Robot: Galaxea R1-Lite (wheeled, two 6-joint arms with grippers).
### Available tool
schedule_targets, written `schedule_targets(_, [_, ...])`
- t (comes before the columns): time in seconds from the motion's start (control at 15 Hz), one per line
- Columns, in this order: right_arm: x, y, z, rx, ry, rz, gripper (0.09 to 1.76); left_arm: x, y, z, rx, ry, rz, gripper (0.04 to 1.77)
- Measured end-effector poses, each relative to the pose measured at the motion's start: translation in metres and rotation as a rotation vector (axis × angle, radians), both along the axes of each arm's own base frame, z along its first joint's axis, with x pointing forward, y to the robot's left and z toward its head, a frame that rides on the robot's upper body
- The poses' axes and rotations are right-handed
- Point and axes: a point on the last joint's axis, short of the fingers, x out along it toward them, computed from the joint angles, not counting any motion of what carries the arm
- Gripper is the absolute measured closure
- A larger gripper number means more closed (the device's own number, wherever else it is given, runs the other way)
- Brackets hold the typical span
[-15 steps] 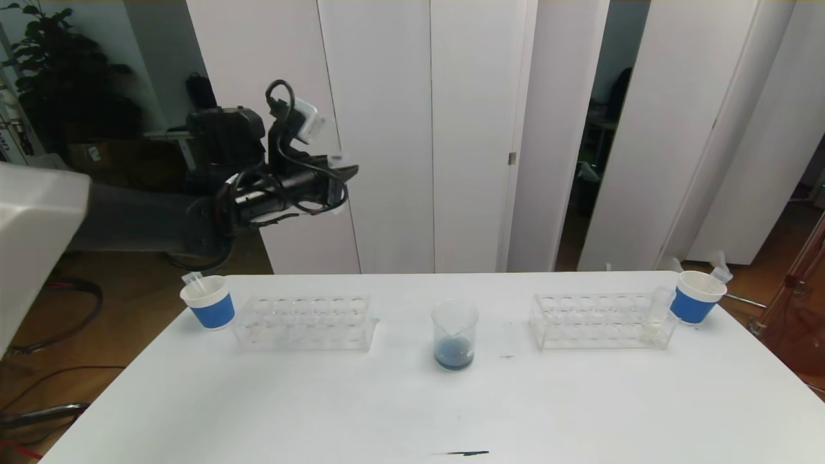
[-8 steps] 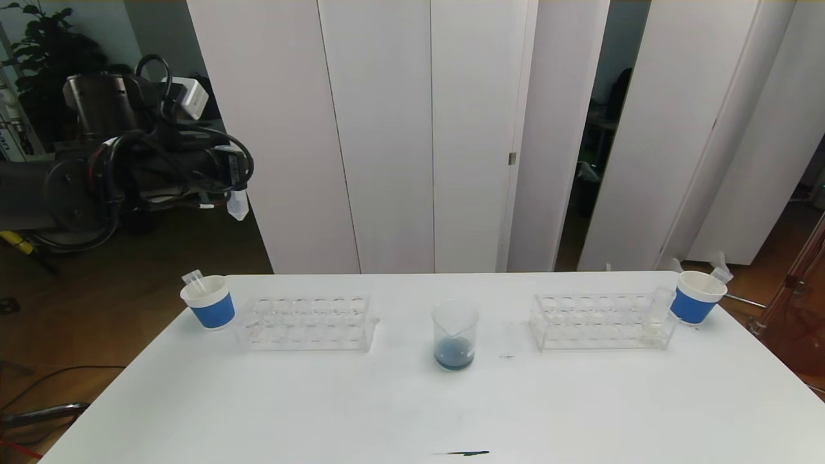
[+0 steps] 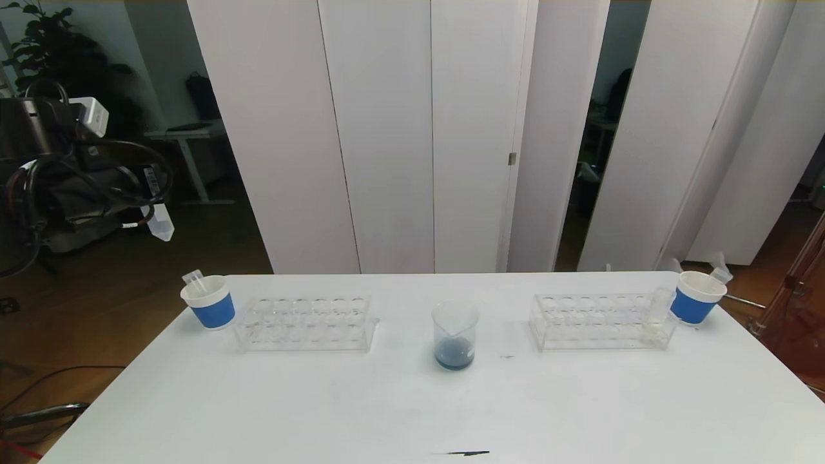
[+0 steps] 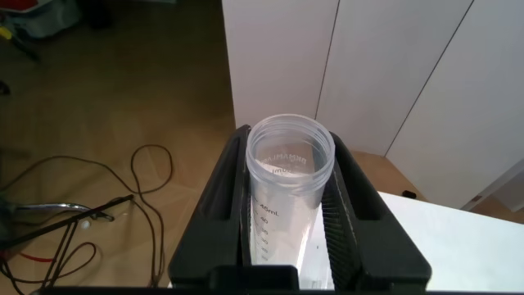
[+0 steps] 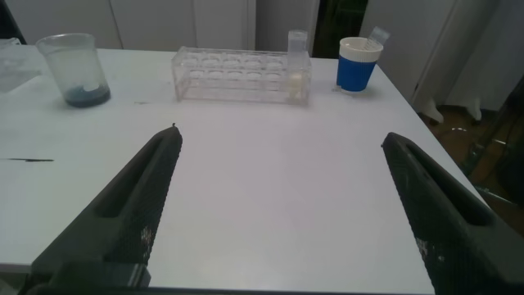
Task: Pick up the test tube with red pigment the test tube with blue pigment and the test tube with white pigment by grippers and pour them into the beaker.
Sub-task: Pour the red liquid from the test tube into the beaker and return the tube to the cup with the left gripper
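Left arm has swung away from over the worktop's far-left part to well off its left edge, now raised over the floor. Left pincer (image 3: 151,216) is clamped on an empty clear tube (image 3: 160,227); in the head view the tube's conical tip pokes out below the fingers, in the left wrist view the tube (image 4: 288,184) sits between the two black fingers (image 4: 348,197) with its open mouth toward the camera and printed graduations down its side. Beaker (image 3: 455,335) stands upright at the worktop's middle, dark blue liquid in its bottom; also seen in the right wrist view (image 5: 75,69). Left tube rack (image 3: 303,323) is left of the beaker with no tubes in it, a blue-banded paper cup (image 3: 209,301) just beside its left end holding a spent tube. Right tube rack (image 3: 601,321) is right of the beaker; the test tube with white pigment (image 3: 657,314) stands upright in its right end, pale liquid at the bottom, also visible in the right wrist view (image 5: 296,67). A second blue-banded paper cup (image 3: 695,296) sits just right of that rack with tubes in it. Right pincer (image 5: 286,205) is low over the near-right worktop (image 3: 361,406), fingers wide apart, holding nothing. A dark smear (image 3: 465,454) marks the near edge.
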Motion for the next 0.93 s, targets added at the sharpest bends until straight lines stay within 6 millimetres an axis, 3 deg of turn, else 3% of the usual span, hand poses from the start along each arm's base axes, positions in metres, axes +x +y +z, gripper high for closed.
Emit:
schedule_targets(0.27, [0.0, 0.0, 0.0, 0.0, 0.0, 0.0, 0.1, 0.003, 0.012, -0.017, 0.013, 0.0, 0.026, 1.23])
schedule_targets(0.93, [0.0, 0.0, 0.0, 0.0, 0.0, 0.0, 0.1, 0.04, 0.023, -0.068, 0.005, 0.028, 0.029, 1.23])
